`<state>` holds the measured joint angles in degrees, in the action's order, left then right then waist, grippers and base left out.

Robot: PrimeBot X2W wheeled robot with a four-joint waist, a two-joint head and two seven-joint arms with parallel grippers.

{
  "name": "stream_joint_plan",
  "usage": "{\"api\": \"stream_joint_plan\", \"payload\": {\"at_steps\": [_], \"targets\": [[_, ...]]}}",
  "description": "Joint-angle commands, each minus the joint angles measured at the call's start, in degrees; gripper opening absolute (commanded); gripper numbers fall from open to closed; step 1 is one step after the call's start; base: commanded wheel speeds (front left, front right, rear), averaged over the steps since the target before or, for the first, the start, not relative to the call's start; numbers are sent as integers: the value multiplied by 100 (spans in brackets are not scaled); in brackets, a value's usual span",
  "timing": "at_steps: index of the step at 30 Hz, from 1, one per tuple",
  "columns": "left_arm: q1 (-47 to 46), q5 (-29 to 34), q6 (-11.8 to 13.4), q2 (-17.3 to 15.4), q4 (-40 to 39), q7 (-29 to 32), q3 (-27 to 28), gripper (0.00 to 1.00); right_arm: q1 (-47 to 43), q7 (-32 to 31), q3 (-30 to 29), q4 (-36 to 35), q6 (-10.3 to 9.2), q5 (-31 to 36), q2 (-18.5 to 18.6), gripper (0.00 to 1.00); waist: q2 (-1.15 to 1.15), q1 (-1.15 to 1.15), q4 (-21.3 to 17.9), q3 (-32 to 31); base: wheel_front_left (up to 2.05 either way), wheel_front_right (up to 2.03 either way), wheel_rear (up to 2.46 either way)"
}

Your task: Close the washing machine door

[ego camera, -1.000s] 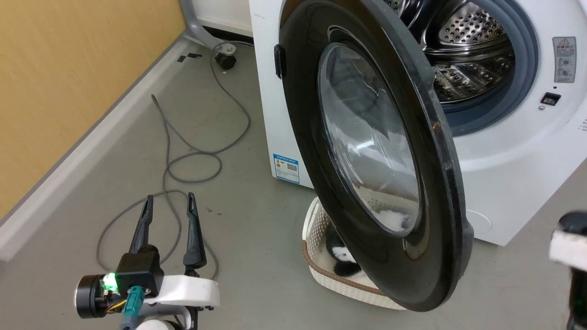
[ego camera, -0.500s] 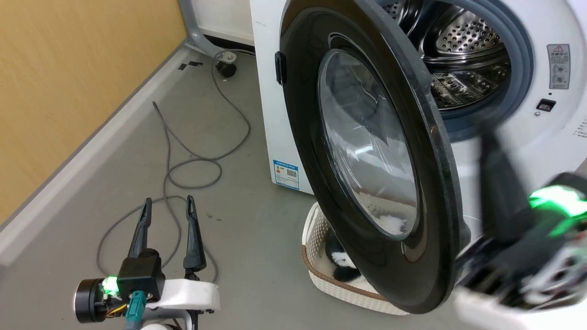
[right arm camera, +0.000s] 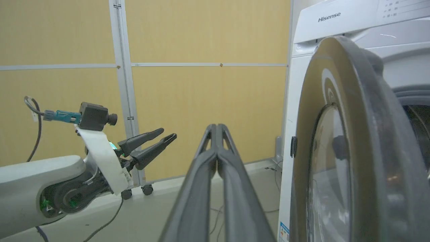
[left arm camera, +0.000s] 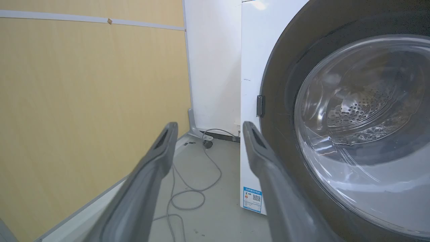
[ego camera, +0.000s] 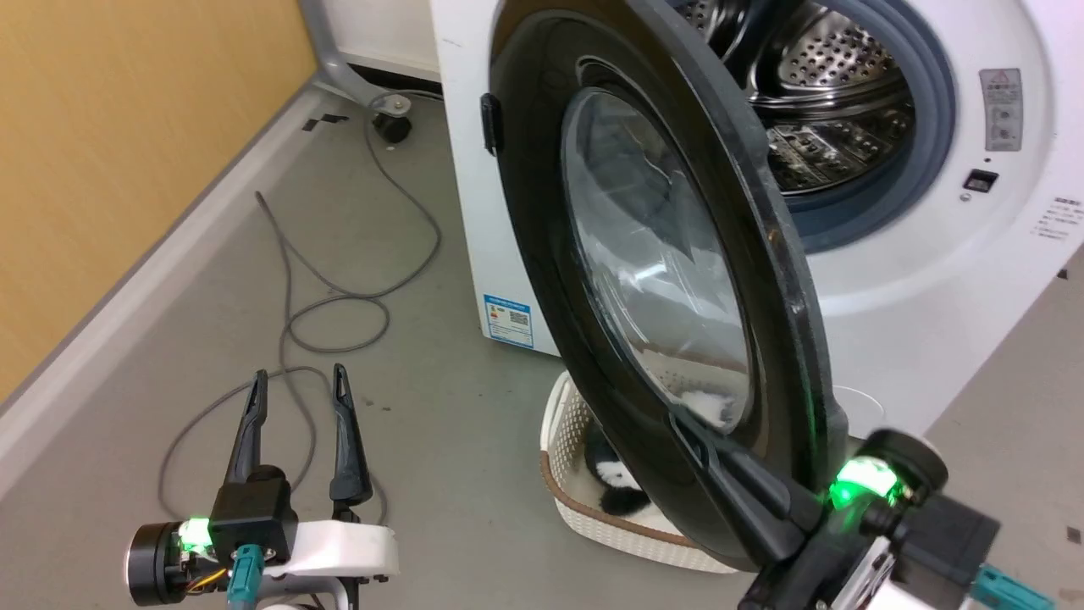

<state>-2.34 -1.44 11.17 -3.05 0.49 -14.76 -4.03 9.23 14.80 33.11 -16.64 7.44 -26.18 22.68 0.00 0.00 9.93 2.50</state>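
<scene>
Find the washing machine door [ego camera: 660, 280] swung wide open across the centre of the head view, a glossy black disc with a glass bowl, standing out from the washing machine [ego camera: 931, 296] at upper right. Note the white basket [ego camera: 576, 457] on the floor under its lower rim.

Locate the right end effector [ego camera: 686, 424] at lower right, with fingers pressed together on nothing and the tip overlapping the door's lower rim. Cannot confirm contact; in the right wrist view, appears just left of the door's edge. Locate the left end effector [ego camera: 298, 377] at lower left, with fingers spread and empty, well apart from the door, above a grey cable [ego camera: 339, 296].

Expect a stiff, fairly heavy panel, slick on the gloss, probably swinging easily on its hinge. Likely no need to grip: push flat against the black ring near the free edge, far from the hinge, for leverage. Keep off the glass bowl. Press home firmly enough to seat the latch.
</scene>
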Motion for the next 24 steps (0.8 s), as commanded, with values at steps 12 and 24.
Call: {"api": "stream_joint_plan", "payload": {"at_steps": [12,24], "targets": [[32,66,109,3,-41,-24,-16,100,-450,20,-421,1023,5,110,207,0,0,0,-334,155,0,0,0],[-122,53,214,10,-106,-24,-199,100,-329,20,-1568,1658,5,108,175,0,0,0,-508,538,0,0,0]]}}
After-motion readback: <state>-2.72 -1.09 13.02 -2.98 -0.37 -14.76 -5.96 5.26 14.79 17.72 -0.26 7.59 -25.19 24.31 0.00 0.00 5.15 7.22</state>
